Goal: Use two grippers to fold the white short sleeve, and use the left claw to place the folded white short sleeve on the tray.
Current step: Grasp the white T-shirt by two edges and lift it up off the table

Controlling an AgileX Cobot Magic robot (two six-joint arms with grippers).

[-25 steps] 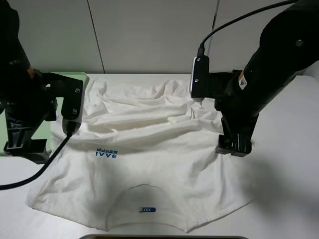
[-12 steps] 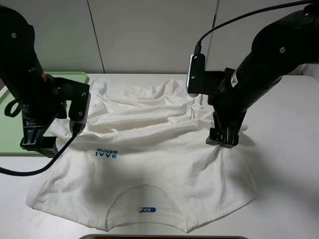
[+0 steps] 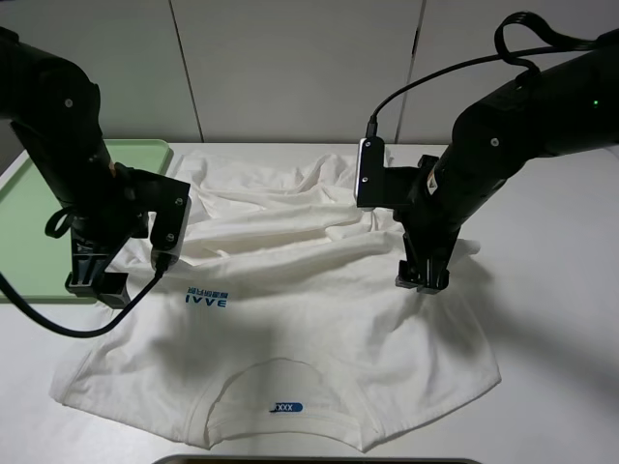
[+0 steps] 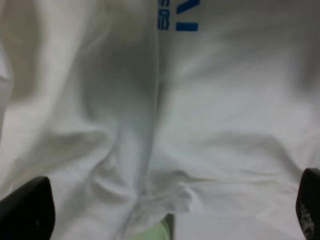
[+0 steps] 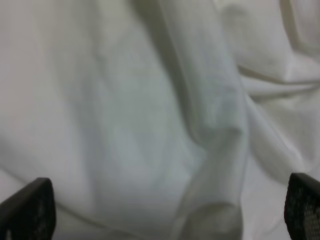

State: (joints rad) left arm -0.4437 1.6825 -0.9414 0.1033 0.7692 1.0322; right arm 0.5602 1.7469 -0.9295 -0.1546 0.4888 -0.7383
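The white short sleeve [image 3: 290, 319] lies spread on the table, collar and blue neck label toward the front, hem bunched in folds at the back. My left gripper [image 3: 97, 284] points down at the shirt's left sleeve edge. In the left wrist view the left gripper [image 4: 167, 210] stands open over white cloth [image 4: 210, 100], with a sliver of green below. Over the shirt's right side my right gripper [image 3: 422, 281] also points down. Open with nothing between its fingertips [image 5: 25, 207], it hangs over rumpled fabric [image 5: 125, 100]. The pale-green tray [image 3: 29, 208] sits at the far left, partly behind the left arm.
The white table [image 3: 561, 329] extends to the right of the shirt. A dark edge [image 3: 319, 460] shows at the very front. Grey wall panels stand behind the table.
Both arms have swung inward: the left gripper moved right onto the sleeve edge, the right gripper moved left and slightly back over the shirt. Both stay open.
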